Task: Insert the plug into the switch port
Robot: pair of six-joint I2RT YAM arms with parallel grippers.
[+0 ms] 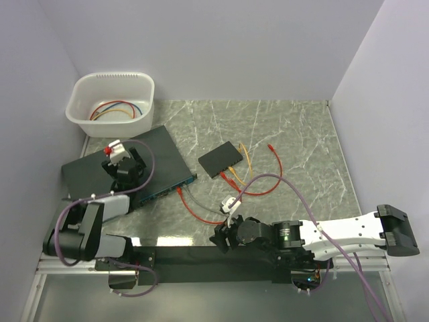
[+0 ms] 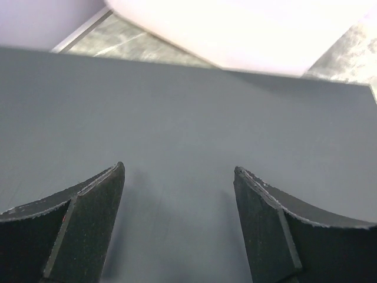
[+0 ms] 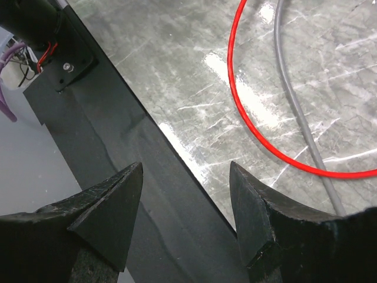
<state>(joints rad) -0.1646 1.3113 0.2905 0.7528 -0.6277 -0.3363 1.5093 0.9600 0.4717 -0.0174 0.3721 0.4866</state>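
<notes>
Seemingly the plug lay at the blue ports of the switch, its red cable trailing toward five o'clock; seated or not, I could not tell. The left gripper hung over the switch top, jaws apart, empty; the right gripper, likewise spread and empty, had the plug at eleven o'clock.

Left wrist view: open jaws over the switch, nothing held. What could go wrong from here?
1. The plug sits at the switch front, unheld; seating is unclear, so it may be half in.
2. The red cable and grey cable run side by side by the open right gripper; a grab could catch the grey one.
</notes>
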